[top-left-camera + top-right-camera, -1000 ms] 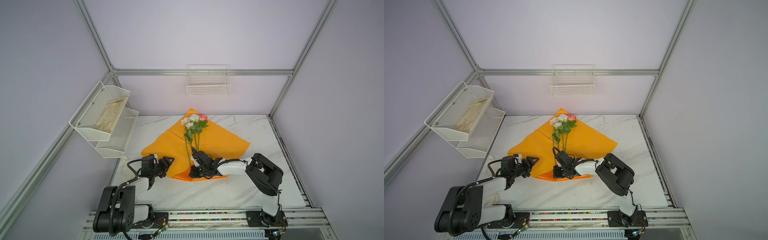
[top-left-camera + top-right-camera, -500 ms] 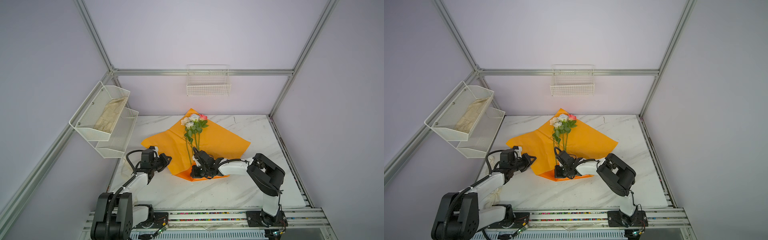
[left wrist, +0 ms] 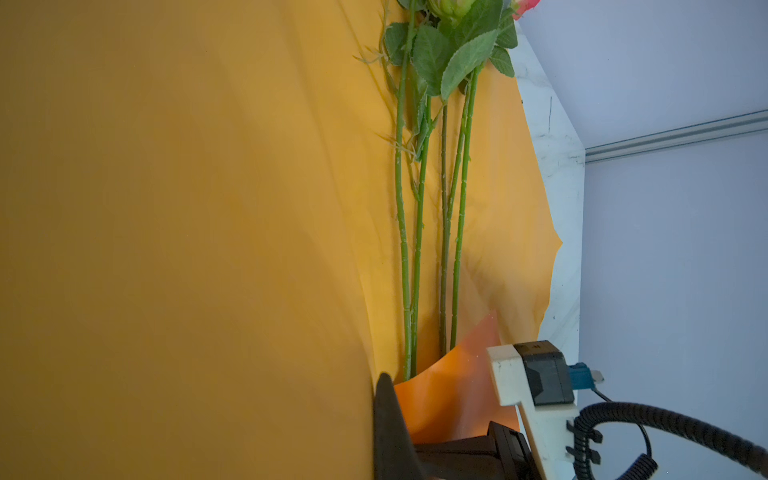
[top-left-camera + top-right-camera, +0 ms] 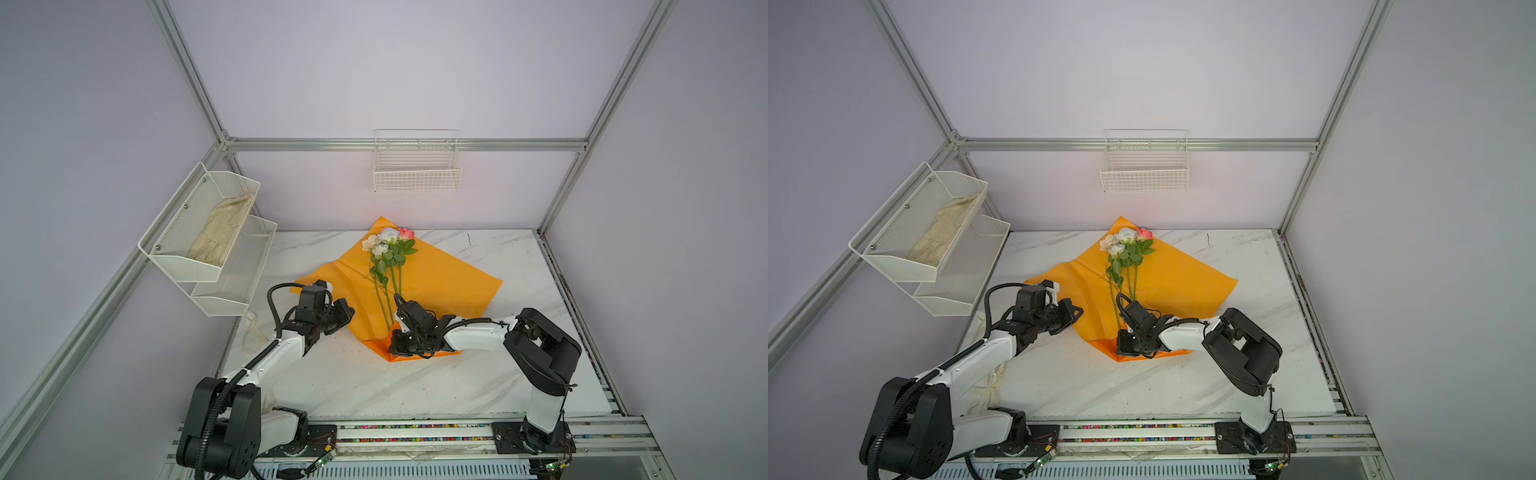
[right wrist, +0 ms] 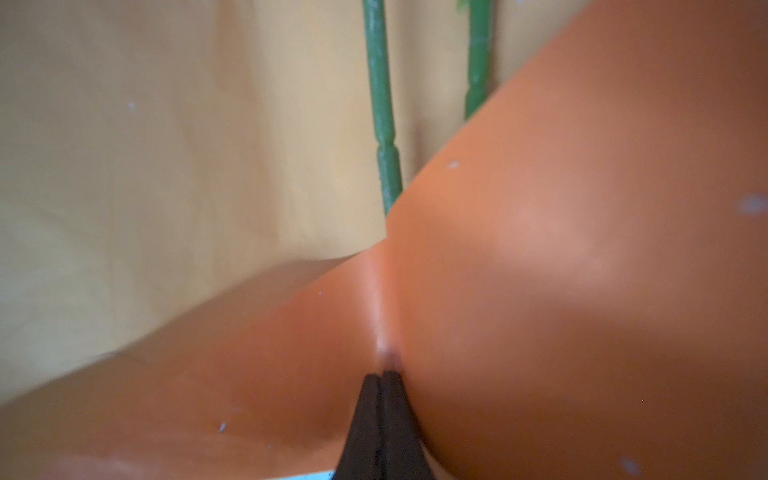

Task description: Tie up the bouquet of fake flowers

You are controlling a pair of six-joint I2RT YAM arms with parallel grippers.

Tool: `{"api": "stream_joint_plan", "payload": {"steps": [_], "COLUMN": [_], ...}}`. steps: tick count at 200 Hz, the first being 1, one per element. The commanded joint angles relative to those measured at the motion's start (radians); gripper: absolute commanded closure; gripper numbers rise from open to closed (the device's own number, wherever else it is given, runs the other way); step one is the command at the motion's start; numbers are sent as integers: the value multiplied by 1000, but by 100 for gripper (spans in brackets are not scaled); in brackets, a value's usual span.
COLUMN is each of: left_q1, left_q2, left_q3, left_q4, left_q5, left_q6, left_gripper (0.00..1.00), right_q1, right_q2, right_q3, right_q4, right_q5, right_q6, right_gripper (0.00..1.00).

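bouquet (image 4: pixel 388 257) lies mid table (image 4: pixel 519 257) on its orange paper (image 4: pixel 449 282); right tool (image 5: pixel 381 376) pinches the near corner folded over the stems (image 5: pixel 384 145); left tool (image 4: pixel 348 312) looks clamped on the left edge, probably to wrap it over

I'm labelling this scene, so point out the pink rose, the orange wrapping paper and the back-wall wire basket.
pink rose (image 4: pixel 406 233), in a top view, the bloom.
orange wrapping paper (image 4: pixel 449 282), in a top view, bare sheet right of the stems.
wire basket (image 4: pixel 417 180), in a top view, its front mesh.
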Motion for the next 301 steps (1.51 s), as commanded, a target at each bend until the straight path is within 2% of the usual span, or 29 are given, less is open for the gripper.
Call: {"api": "stream_joint_plan", "payload": {"steps": [1, 44, 63, 83, 104, 134, 175, 268, 301], "left_q1": [-40, -85, -85, -85, -85, -86, -114, -248, -273], "left_q2": [26, 78, 72, 52, 35, 55, 119, 346, 434], "left_q3": [141, 210, 210, 204, 191, 206, 260, 494, 602], "left_q4": [-28, -62, -89, -118, -97, -76, -100, -192, -222], "left_q5": [-3, -41, -82, -123, -117, -70, -40, -65, -48], "left_q6": [38, 39, 32, 37, 44, 58, 95, 149, 142], "left_gripper": [100, 100, 100, 100, 100, 100, 100, 98, 99], "right_q1": [-14, -21, -23, -24, -24, -23, -23, -57, -96], "right_q2": [-33, -91, -149, -206, -220, -172, -80, -134, -254], "right_q3": [-13, -2, -16, -51, -80, -75, -45, -105, -167], "right_q4": [-23, -3, -8, -36, -103, -109, -98, -13, 59], "right_q5": [6, -23, -21, -33, -24, -19, 52, 26, 11], "right_q6": [8, -16, -18, -21, -45, -58, -54, -37, 6], "right_gripper": [97, 93, 85, 82, 85, 95, 98, 95, 85]}}
